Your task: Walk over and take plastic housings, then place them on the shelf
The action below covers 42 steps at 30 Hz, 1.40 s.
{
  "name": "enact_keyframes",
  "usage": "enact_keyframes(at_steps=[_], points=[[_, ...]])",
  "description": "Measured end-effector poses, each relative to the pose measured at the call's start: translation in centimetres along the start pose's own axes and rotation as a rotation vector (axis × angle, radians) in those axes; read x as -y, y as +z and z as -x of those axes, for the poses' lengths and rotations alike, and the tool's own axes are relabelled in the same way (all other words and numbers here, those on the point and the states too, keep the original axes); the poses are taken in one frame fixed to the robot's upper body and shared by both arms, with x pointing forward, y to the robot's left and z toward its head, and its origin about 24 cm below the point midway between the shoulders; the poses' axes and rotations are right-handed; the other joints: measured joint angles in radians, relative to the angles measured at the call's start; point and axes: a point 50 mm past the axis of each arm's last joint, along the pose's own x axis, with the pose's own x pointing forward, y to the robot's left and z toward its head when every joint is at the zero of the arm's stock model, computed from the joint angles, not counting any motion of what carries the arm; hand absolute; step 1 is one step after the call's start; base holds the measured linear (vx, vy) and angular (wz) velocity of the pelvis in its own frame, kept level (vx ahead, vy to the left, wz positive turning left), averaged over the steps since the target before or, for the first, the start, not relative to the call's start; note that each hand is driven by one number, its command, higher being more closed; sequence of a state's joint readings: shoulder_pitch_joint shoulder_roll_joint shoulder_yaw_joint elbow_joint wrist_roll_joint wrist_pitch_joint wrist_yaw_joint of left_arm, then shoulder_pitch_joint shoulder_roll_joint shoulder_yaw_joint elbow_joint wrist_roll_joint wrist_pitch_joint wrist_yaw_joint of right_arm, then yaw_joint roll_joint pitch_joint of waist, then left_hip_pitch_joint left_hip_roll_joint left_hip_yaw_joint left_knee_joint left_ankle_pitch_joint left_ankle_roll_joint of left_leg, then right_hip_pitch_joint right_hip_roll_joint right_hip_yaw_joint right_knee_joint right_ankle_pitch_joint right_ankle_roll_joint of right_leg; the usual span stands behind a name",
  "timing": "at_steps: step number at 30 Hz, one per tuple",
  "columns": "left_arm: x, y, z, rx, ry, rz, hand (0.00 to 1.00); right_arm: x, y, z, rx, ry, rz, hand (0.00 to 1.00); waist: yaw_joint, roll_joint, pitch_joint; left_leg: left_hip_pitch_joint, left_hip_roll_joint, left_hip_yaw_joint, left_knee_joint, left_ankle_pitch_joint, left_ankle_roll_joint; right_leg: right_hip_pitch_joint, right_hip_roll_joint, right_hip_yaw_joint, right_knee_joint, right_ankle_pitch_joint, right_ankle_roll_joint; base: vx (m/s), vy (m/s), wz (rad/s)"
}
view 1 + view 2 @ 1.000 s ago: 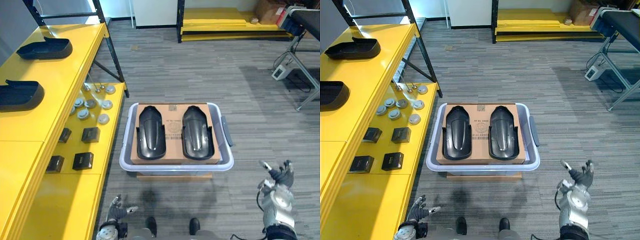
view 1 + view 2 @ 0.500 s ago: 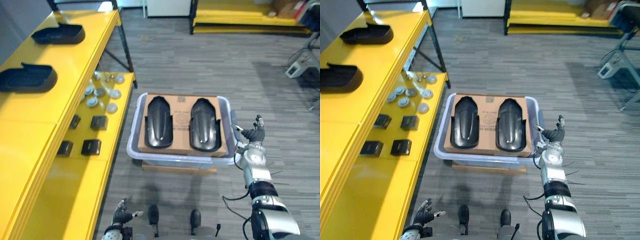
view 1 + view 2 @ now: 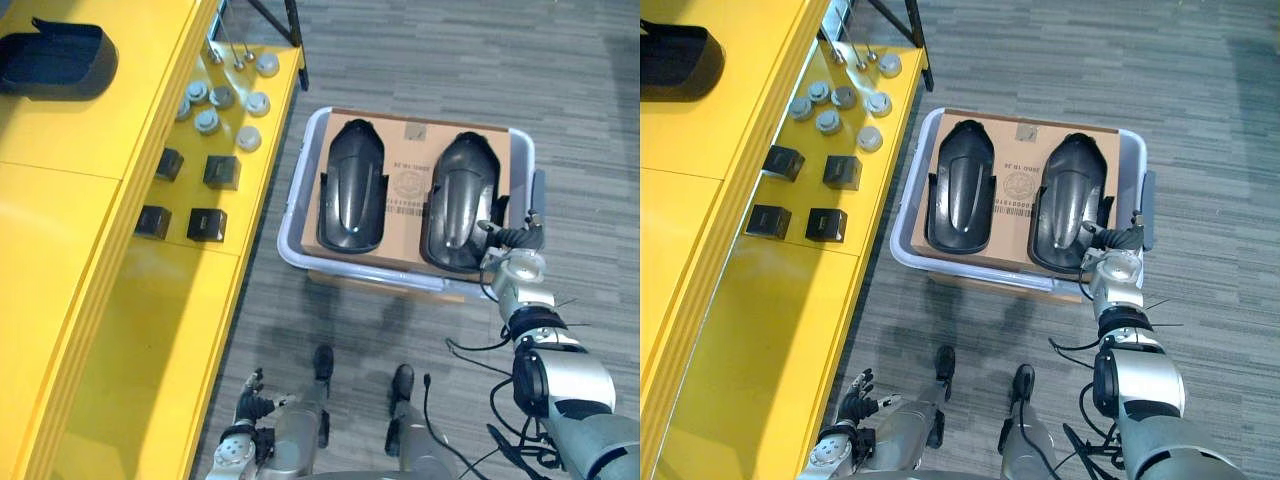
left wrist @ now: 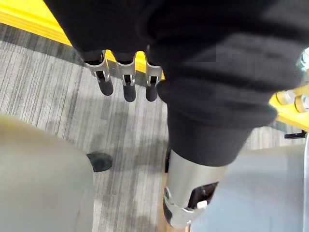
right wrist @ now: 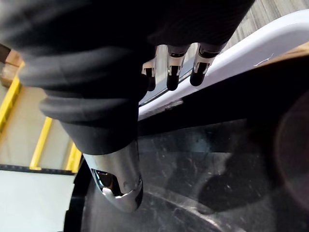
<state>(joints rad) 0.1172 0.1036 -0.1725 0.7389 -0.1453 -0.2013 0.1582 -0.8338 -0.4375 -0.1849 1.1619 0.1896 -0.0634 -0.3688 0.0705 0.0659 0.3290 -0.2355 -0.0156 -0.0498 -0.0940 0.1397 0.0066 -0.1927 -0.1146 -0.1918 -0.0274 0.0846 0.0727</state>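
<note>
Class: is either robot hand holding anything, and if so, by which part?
Nothing is held. The right hand is open at the right housing's near end; the left hand hangs open.

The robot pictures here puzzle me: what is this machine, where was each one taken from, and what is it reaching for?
You are looking through the cameras of a humanoid robot that walks on two legs. The two wide pictures come from a pair of cameras on its head, looking down. The two close-ups come from cameras on its wrists.

On the floor stands a pale plastic tub with cardboard on top. On the cardboard lie a left housing and a right housing, both black plastic.

The right hand is at the near right edge of the right housing, fingers straight, gripping nothing. I cannot tell whether it touches. The left hand hangs open at the robot's side.

On the left is a yellow shelf with a third housing, small black boxes and round caps.
</note>
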Motion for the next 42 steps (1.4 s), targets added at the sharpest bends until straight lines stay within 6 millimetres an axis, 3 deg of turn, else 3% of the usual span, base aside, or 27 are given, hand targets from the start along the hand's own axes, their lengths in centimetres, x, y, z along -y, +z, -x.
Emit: enact_keyframes(at_steps=[9, 16, 19, 21, 23, 27, 29, 36, 42], points=[[0.5, 0.9, -0.5, 0.028, -0.008, -0.014, 0.0, 0.3, 0.4, -0.2, 0.014, -0.002, 0.018, 1.0, -0.004, -0.005, 0.015, 0.013, 0.001, -0.001, -0.001, 0.002, -0.003, 0.01, 0.0, 0.004, 0.0, 0.0, -0.002, 0.03, -0.012, -0.01], [0.7, 1.0, -0.5, 0.031, -0.013, -0.017, 0.0, 0.2, -0.5, 0.2, 0.016, 0.03, 0.062, 1.0, -0.003, -0.005, 0.016, 0.043, 0.003, 0.0, -0.002, 0.001, -0.003, 0.033, 0.001, 0.009, 0.011, -0.002, -0.004, 0.0, 0.0, 0.0], [0.7, 1.0, -0.5, 0.029, -0.014, -0.017, 0.0, 0.6, -0.5, 0.8, 0.08, 0.035, 0.056, 1.0, -0.005, -0.005, 0.016, 0.06, 0.003, 0.004, -0.003, 0.001, -0.003, 0.049, 0.0, 0.013, 0.013, -0.002, -0.004, 0.01, 0.001, -0.02], [0.8, 1.3, -0.4, 0.043, -0.018, -0.01, 0.0, 1.0, 0.5, 1.3, 0.158, 0.025, 0.024, 1.0, -0.01, -0.006, 0.015, 0.07, 0.004, 0.007, -0.003, 0.001, -0.003, 0.056, 0.0, 0.017, 0.013, -0.002, -0.004, 0.01, 0.0, -0.02], [1.0, 2.4, -0.2, 0.095, -0.024, 0.007, 0.0, 0.8, 2.6, 2.8, 0.307, 0.031, -0.02, 1.0, -0.031, -0.01, 0.012, 0.075, 0.006, 0.006, -0.002, 0.001, -0.003, 0.061, 0.002, 0.016, 0.013, -0.002, -0.003, 0.0, 0.0, 0.0], [1.3, 5.6, 0.5, 0.242, -0.033, 0.063, 0.0, 0.9, 1.4, 4.9, 0.365, 0.012, 0.007, 1.0, -0.041, -0.029, -0.039, 0.079, 0.018, 0.006, -0.002, 0.0, -0.004, 0.067, 0.005, 0.015, 0.01, -0.003, -0.002, 0.03, -0.03, 0.0], [1.7, 8.6, 1.3, 0.376, -0.051, 0.098, 0.0, 0.9, 2.1, 5.8, 0.436, -0.024, 0.04, 1.0, -0.055, -0.03, -0.069, 0.092, 0.018, 0.003, -0.002, 0.0, -0.004, 0.084, 0.004, 0.011, 0.007, -0.003, -0.002, 0.03, -0.021, 0.06], [1.3, 17.2, 4.7, 0.774, -0.022, 0.236, 0.0, 0.3, 4.5, 9.5, 0.664, -0.051, 0.103, 1.0, -0.056, -0.03, -0.143, 0.133, 0.019, -0.005, -0.009, -0.006, -0.013, 0.129, 0.005, 0.002, 0.005, -0.009, 0.003, -0.02, -0.005, 0.03], [1.3, 21.3, 7.1, 0.968, -0.016, 0.302, 0.0, -2.0, 5.4, 12.1, 0.766, 0.02, 0.127, 1.0, -0.055, -0.03, -0.192, 0.148, 0.018, -0.005, -0.009, -0.006, -0.013, 0.146, 0.004, 0.001, 0.003, -0.009, 0.003, 0.0, 0.0, 0.0]])
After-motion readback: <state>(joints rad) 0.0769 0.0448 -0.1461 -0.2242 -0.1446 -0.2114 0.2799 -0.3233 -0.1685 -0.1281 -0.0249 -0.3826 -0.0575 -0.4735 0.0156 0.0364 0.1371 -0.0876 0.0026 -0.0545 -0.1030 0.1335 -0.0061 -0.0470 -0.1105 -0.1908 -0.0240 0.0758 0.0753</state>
